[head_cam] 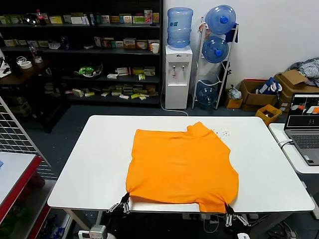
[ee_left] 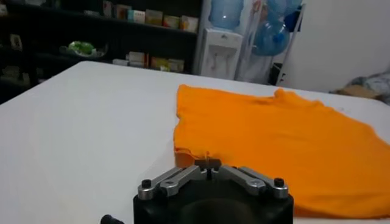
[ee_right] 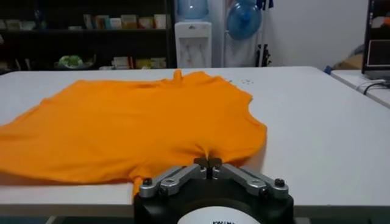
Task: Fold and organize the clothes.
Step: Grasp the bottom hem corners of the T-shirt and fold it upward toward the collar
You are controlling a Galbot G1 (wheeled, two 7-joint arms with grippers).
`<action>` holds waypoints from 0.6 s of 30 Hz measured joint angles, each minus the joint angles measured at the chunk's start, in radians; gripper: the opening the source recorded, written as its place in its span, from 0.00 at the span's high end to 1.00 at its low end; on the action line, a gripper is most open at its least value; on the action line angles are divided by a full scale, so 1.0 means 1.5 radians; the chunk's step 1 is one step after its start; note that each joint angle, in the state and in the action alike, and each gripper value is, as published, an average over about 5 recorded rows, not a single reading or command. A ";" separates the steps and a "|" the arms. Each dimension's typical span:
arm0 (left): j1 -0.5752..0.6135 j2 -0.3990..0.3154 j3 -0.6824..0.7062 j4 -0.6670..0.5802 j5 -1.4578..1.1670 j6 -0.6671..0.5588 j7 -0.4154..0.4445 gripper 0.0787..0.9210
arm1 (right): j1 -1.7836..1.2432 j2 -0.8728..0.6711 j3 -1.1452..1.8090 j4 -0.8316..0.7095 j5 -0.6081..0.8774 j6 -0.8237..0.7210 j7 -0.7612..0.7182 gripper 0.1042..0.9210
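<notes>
Both pincers clamped on the shirt's near side edge

Left gripper [head_cam: 124, 200] pinches one corner, right gripper [head_cam: 229, 211] the other; orange T-shirt [head_cam: 182, 167] spreads flat away from them over the white table [head_cam: 94, 159].

**Cloth, laminate and metal on the folding table**

The orange T-shirt [head_cam: 182, 167] is soft matt cloth, knit-looking, with gentle wrinkles and a slightly frayed-looking edge where each gripper pinches it. The table [head_cam: 89, 164] has a smooth white top with a faint sheen, like laminate or coated board. The left gripper [ee_left: 208, 163] has bare metal finger links with a dull brushed finish, dark screw heads, and a black matt plastic-looking body; its jaws are closed on the cloth. The right gripper [ee_right: 208, 162] is built the same, metal links on a black housing, also pinching the fabric. The water bottles [head_cam: 179, 26] behind are translucent blue glossy plastic.
</notes>
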 measured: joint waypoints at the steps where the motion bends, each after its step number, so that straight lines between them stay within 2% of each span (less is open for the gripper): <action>1: 0.002 0.000 -0.001 -0.003 0.000 -0.003 0.002 0.99 | 0.006 0.000 -0.001 0.000 0.001 0.001 0.002 0.97; 7: -0.021 -0.007 -0.011 -0.001 -0.004 -0.016 0.010 0.99 | 0.072 -0.001 -0.009 -0.026 0.014 -0.006 0.017 0.97; 18: -0.146 -0.007 -0.007 0.066 -0.031 -0.014 0.002 0.99 | 0.246 -0.020 -0.033 -0.112 0.063 -0.061 0.042 0.97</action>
